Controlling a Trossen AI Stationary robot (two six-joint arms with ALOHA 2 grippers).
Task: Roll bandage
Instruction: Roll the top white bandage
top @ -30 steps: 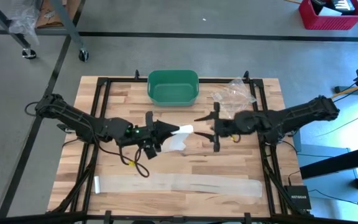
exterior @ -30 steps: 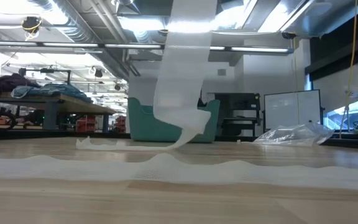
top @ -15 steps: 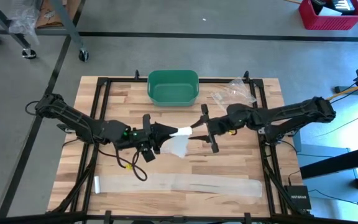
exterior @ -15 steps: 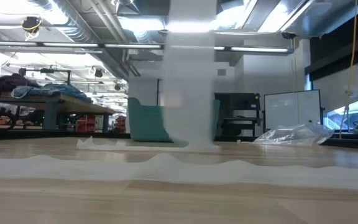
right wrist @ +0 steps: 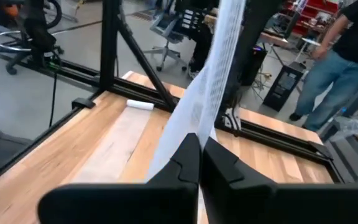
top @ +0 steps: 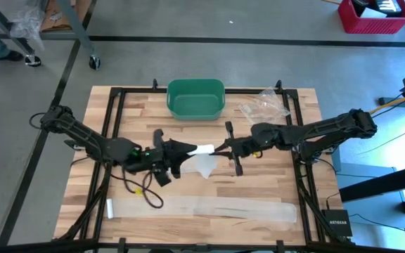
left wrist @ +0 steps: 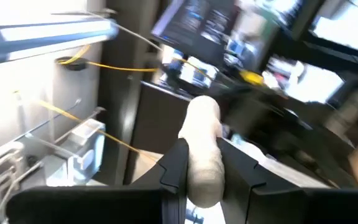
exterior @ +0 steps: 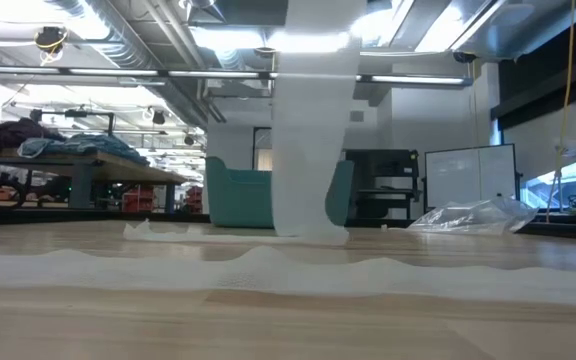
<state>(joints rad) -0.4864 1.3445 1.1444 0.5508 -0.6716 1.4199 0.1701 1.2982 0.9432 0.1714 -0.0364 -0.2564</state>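
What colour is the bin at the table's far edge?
The bin is green, a teal-leaning shade; the high view shows it best.

Bright overhead glare, left-wrist blur

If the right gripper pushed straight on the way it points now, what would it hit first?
Probably the left gripper, which faces it, shut on the white rolled bandage end. The right gripper already pinches the hanging bandage strip.
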